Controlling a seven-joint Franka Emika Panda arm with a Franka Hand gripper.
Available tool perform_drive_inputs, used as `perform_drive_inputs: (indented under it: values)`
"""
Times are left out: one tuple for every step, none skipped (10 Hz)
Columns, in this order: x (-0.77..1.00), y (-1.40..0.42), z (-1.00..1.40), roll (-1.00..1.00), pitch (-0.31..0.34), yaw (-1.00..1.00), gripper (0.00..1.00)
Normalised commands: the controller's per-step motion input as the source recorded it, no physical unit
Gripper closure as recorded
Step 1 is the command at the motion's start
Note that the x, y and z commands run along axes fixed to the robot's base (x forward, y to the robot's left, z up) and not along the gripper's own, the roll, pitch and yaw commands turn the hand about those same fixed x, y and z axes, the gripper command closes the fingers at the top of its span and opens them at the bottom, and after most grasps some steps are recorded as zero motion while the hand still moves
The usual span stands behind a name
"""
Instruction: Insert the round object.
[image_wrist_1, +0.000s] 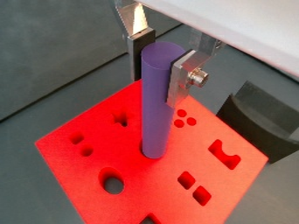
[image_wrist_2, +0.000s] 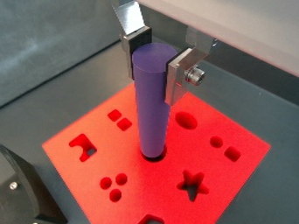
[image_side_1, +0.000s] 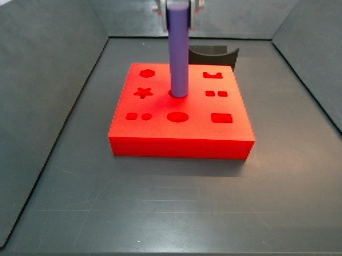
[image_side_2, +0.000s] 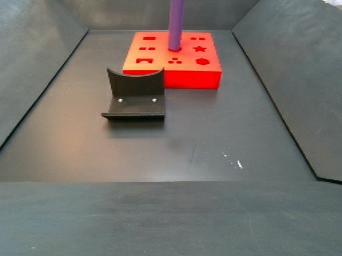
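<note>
In both wrist views I see the gripper closed on the upper end of the round object. The peg stands upright, and its lower end is just over a hole of the red block. To the right, the fixture stands behind the block.

Gripper upright over the block, jaws closed on the round object.

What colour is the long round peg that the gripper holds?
Purple. The round peg, clamped in the gripper above the red block, shows best in this wrist view.
</note>
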Motion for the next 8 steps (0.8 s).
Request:
perform_drive_inputs:
  values:
    - [0.02,0.0,-0.39,0.03,-0.059,0.0,1.0]
    - [0.05,0.0,-0.44,0.0,-0.101,0.0,1.0]
    - [0.0,0.0,-0.41,0.0,-0.1,0.0,1.0]
    - [-0.19,0.04,-0.28,0.0,-0.066,-0.09,1.0]
    - [-0.05,0.0,-0.19,-0.02,-0.063,-0.03,1.0]
    - [0.0,0.0,-0.16,-0.04,-0.061,0.0,1.0]
    - [0.13,0.0,-0.21,0.0,-0.039,0.0,1.0]
    - [0.29,0.0,-0.4,0.05,-0.076,0.0,1.0]
